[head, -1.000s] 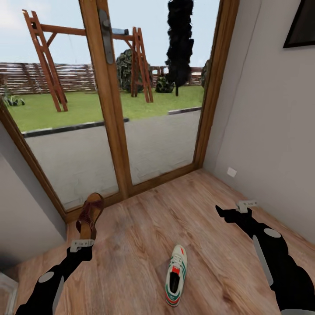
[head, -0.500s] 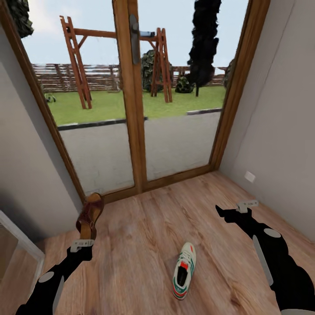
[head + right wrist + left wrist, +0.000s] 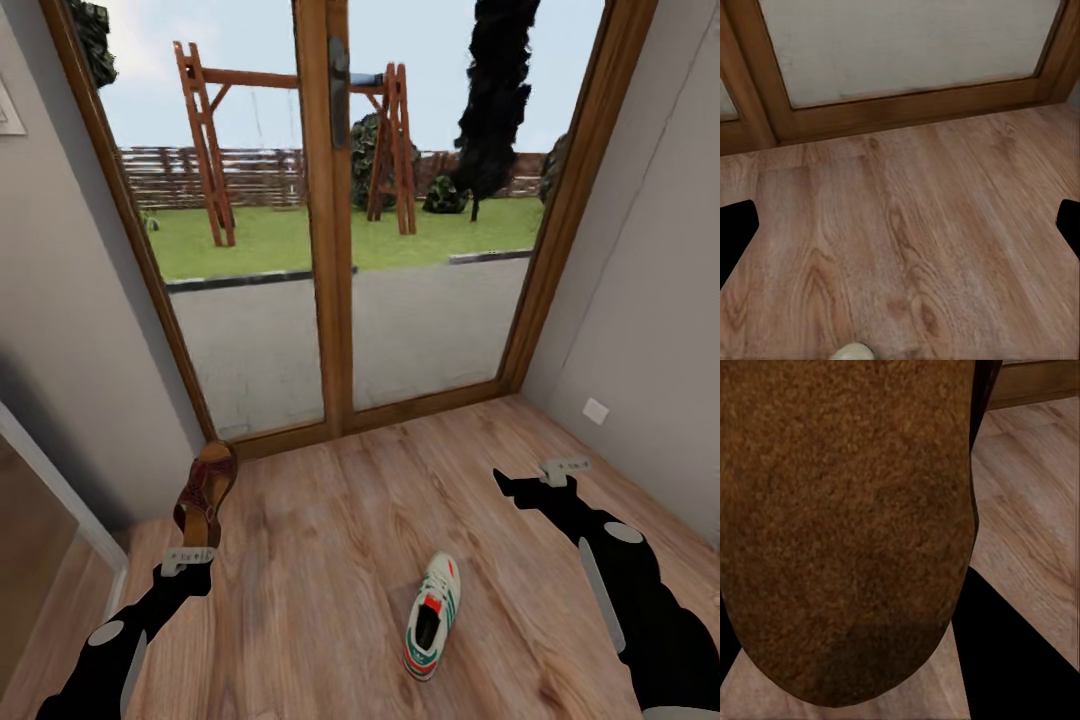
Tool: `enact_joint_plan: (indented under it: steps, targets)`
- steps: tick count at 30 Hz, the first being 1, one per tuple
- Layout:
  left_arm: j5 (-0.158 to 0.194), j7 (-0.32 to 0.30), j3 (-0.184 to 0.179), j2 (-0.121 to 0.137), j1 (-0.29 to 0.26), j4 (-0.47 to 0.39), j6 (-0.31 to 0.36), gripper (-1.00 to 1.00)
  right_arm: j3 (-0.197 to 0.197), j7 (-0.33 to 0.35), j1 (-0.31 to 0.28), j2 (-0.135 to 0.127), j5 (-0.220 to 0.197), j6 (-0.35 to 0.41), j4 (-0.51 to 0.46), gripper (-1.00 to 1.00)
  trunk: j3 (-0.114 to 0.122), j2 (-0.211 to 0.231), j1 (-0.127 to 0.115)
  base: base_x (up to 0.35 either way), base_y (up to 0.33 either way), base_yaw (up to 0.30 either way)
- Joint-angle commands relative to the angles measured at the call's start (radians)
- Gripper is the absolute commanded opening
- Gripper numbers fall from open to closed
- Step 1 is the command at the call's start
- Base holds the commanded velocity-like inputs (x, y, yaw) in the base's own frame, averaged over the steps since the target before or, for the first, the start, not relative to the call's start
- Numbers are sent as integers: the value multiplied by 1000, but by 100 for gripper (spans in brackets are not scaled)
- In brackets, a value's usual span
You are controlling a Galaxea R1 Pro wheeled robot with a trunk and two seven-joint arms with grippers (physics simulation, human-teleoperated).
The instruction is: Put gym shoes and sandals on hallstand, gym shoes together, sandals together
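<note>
My left gripper [image 3: 196,548] is shut on a brown sandal [image 3: 206,487], which stands up from it above the corridor floor [image 3: 330,560]. In the left wrist view the sandal's fuzzy brown sole [image 3: 847,525] is pressed close to the camera. One gym shoe [image 3: 432,617], cream with green stripes and a red tongue, lies on the floor between my arms, toe toward the door. My right gripper [image 3: 508,486] hovers open over bare planks to the shoe's right. Its dark fingertips [image 3: 735,236] sit wide apart, with the shoe's toe [image 3: 855,351] at the picture's edge. The hallstand is out of view.
A glazed double door in a wooden frame [image 3: 330,250] closes the corridor ahead, looking onto a yard. Grey walls stand on both sides, the right one with a socket [image 3: 596,411]. A white-edged panel [image 3: 60,510] juts in at the left.
The whole view has swung left, so the door and gym shoe sit further right in the picture. More of the white-edged panel has come into sight. Both arms hold their pose, sandal still gripped.
</note>
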Motion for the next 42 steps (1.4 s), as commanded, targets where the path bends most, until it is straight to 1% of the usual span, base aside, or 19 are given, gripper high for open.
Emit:
enact_joint_plan:
  steps: [1, 6, 14, 19, 21, 22, 25, 26, 30, 33, 34, 37, 38, 39, 41, 42]
  targets:
    - [-11, -3, 5, -1, -1, 0, -8, -100, -2, 6, -1, -1, 2, 5, -1, 100, -1, 0, -1, -237, -107, 3]
    - [-11, -3, 5, -1, -1, 0, -8, -100, -2, 6, 0, -5, 2, 4, 0, 100, -1, 0, -1, -75, -30, 1]
    - [-12, -4, 5, 2, -1, 1, -7, -100, -2, 6, -1, -1, 2, 7, 0, 100, -1, 0, -1, -2, -1, 5]
    - [-14, -5, 4, 5, -1, 2, -8, -100, -9, 1, -1, -3, 1, 10, -19, 100, -5, 0, -1, 0, 0, 162]
    - [-14, -7, 3, 5, 0, 1, -8, -100, -23, 0, -1, -4, 2, 27, -34, 100, -7, 0, -1, 0, 0, 194]
    - [-14, -9, 2, 5, 0, 1, -8, -100, -40, -1, -1, -3, 3, 50, -39, 100, -7, 0, -1, 0, 0, 132]
    - [-14, -11, -1, 6, 0, -1, -8, -100, -70, -1, -1, 0, 3, 93, -39, 100, -9, 0, -1, 0, 0, 86]
    - [-14, -13, -2, 8, 0, -8, -7, -100, -92, 0, -1, 1, 1, 117, -34, 100, -9, 0, -1, 0, 0, 43]
    - [-13, -20, -2, 10, 1, -32, -6, -100, -124, 0, -1, 9, -3, 146, -14, 100, -9, 0, -1, 0, 0, 26]
    - [-13, -45, -2, 11, 4, -46, -6, -100, -135, -15, -1, 60, -5, 159, 20, 100, -9, 0, -1, 0, 0, 9]
    - [-14, -60, -4, 11, 5, -48, -5, -100, -137, -43, -1, 107, -4, 163, 36, 100, -9, 0, -1, 0, 0, 5]
    - [-16, -73, -5, 9, 1, -52, -2, -100, -139, -127, -1, 192, -1, 166, 54, 100, -9, 0, -1, 0, 0, 3]
    - [-17, -76, -6, 9, 0, -54, 0, -100, -140, -167, -1, 219, 0, 166, 59, 100, -9, 0, -1, 0, 0, 2]
    - [-17, -81, -7, 8, -1, -57, 3, -100, -140, -258, -1, 266, 0, 166, 73, 100, -9, 0, -1, 0, 0, 1]
    - [-17, -86, -12, 8, -3, -60, 8, -100, -135, -353, -2, 301, -2, 165, 94, 100, -9, 0, -1, 0, 0, 0]
    - [-18, -92, -21, 8, -5, -63, 17, -100, -121, -439, -2, 322, -4, 164, 121, 100, -9, 0, -1, 0, 0, 0]
